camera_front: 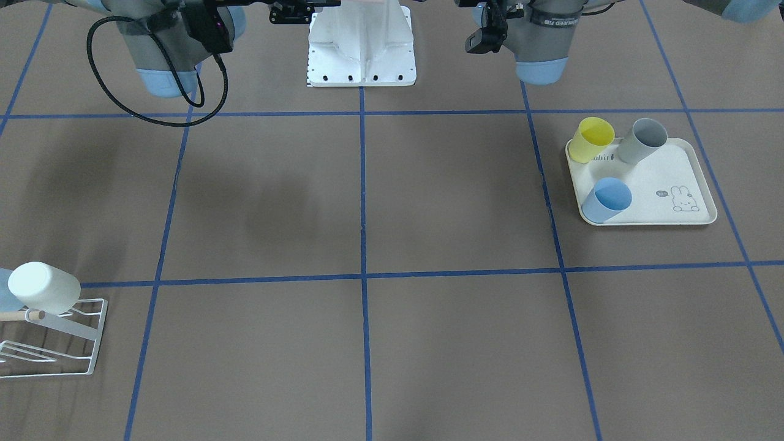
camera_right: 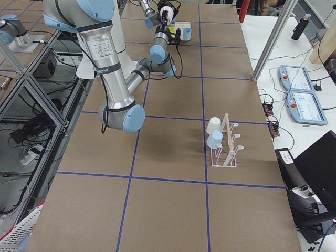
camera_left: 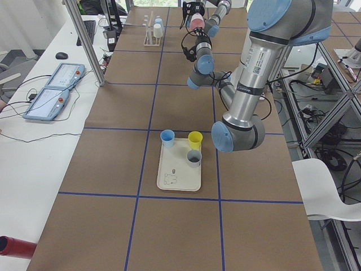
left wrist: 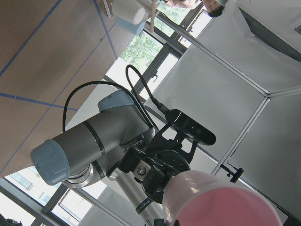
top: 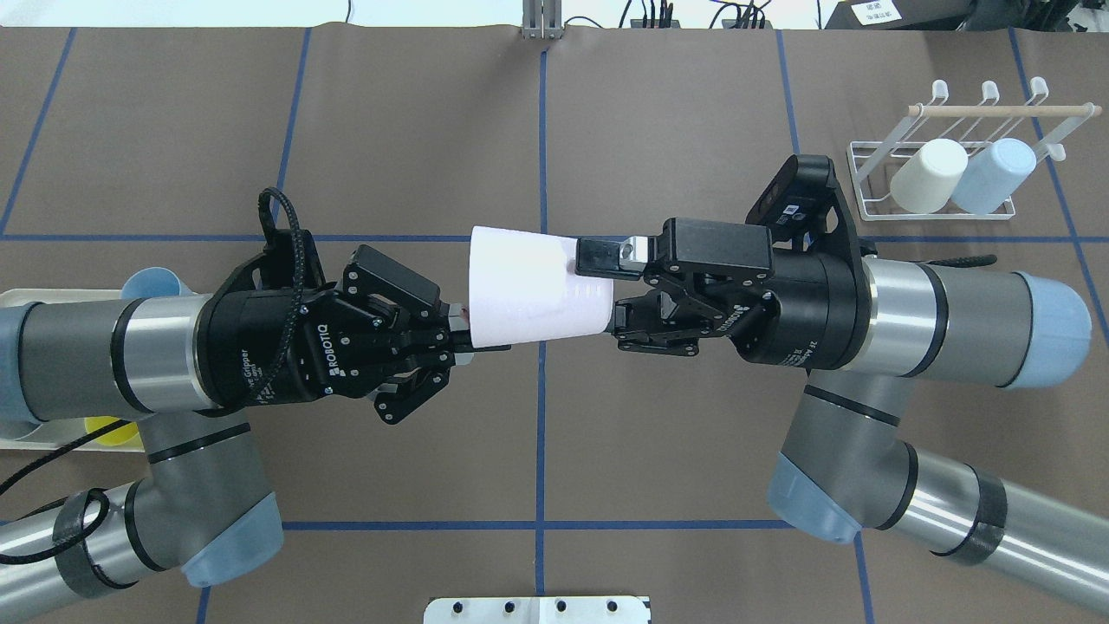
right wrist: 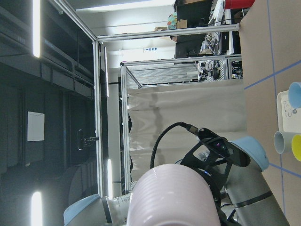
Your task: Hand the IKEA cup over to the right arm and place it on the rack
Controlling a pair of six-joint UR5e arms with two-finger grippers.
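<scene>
The IKEA cup [top: 528, 282], pale pink-white, hangs on its side above the table's middle, rim toward the robot's left. My left gripper [top: 463, 334] is shut on the rim wall. From the other side, my right gripper [top: 606, 290] on the right arm [top: 944, 325] has its fingers wide open at the narrow base end. The cup also fills the bottom of both wrist views [left wrist: 216, 202] [right wrist: 174, 197]. The white wire rack [top: 996, 110] stands at the far right with a white cup [top: 929, 176] and a light-blue cup [top: 995, 176] on its prongs.
A cream rabbit-print tray [camera_front: 667, 208] on the robot's left side holds a yellow cup [camera_front: 591, 139], a grey cup [camera_front: 642, 141] and a blue cup [camera_front: 606, 200]. The rack [camera_front: 61, 343] sits near the table's corner. The white robot base [camera_front: 361, 49] stands mid-table.
</scene>
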